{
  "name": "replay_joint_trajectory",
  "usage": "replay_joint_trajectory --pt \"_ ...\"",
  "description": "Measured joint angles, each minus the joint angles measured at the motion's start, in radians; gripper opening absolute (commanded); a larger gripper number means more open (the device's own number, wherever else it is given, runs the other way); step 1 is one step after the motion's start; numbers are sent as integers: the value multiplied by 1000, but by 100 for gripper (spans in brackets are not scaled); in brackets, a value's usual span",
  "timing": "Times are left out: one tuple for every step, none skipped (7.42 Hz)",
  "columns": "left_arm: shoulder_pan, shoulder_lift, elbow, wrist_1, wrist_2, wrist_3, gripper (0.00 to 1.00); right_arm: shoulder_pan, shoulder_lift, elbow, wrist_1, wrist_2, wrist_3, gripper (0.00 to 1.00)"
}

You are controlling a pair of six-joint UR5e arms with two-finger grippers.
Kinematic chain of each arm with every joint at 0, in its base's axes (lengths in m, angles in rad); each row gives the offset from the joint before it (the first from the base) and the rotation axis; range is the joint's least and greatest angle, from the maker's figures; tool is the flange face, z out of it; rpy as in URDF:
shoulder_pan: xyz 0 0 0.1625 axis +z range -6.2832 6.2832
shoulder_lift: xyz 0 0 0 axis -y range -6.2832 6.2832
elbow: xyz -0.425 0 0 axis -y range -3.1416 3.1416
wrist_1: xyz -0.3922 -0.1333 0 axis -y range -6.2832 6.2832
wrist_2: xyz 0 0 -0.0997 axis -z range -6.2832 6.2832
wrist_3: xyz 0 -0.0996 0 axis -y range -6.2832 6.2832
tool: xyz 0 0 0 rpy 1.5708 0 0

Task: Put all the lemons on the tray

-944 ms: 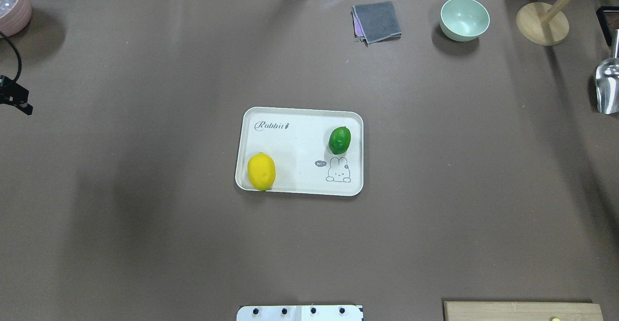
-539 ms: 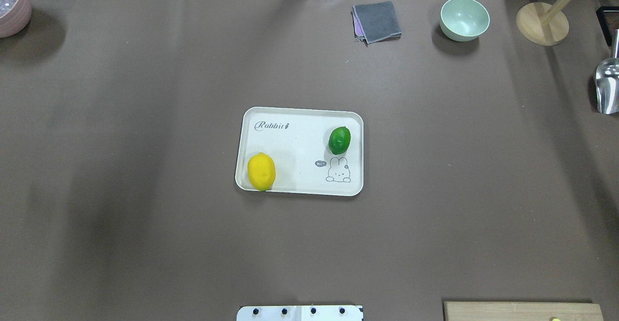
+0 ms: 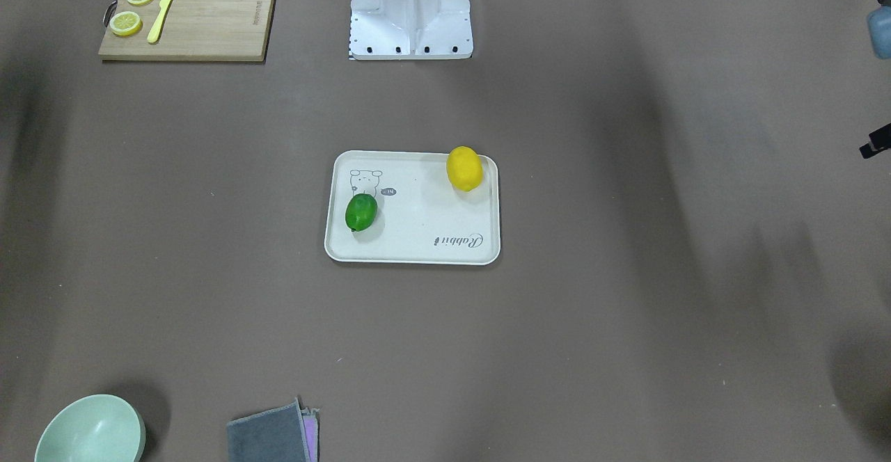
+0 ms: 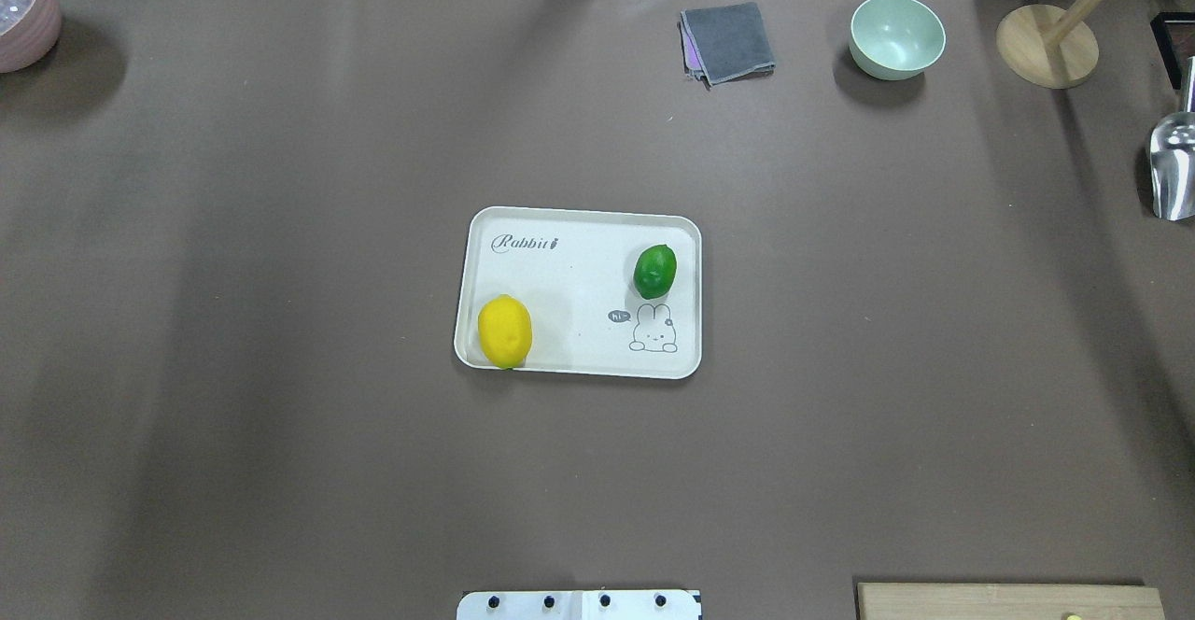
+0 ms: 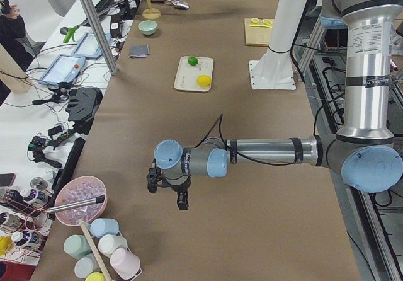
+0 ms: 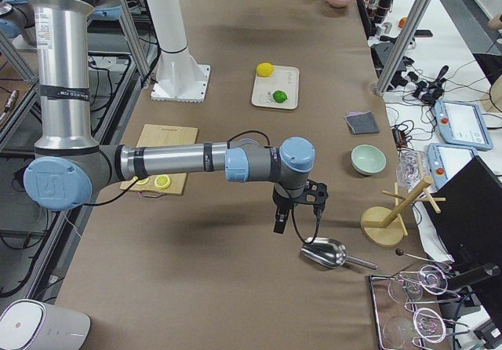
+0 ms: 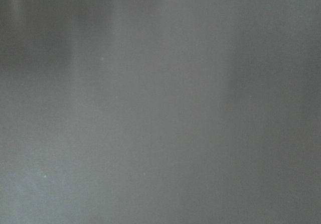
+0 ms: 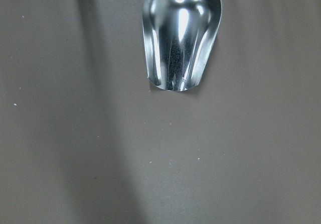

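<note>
The off-white tray lies at the table's middle. The yellow lemon lies on its near left corner and the green lemon on its right side, above the rabbit drawing. Both also show in the front view, yellow and green. My left gripper hangs over bare table far to the left of the tray. My right gripper hangs far to the right, just by a metal scoop. Both are open. Neither shows in the overhead view.
A wooden cutting board with lemon slices and a yellow knife lies near the robot base. A green bowl, grey cloth, wooden stand, the scoop and a pink bowl stand along the table's edges.
The left gripper, seen at the overhead view's left edge 0.9 s ago, has moved out of that view. The lemons and tray have not moved.
</note>
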Motion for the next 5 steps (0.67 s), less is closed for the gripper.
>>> replay_joint_trajectory --pt "-25 4 3 13 1 17 97 0 0 0 1 7 0 100" --pt "-45 5 4 24 1 24 97 0 -1 -2 1 11 0 100" --pt "-62 5 4 32 4 27 97 0 -1 -5 2 14 0 100" --pt "-73 5 3 40 8 27 97 0 0 -7 2 15 0 100" --pt "-85 5 3 47 9 28 97 -1 1 -10 3 15 1 100"
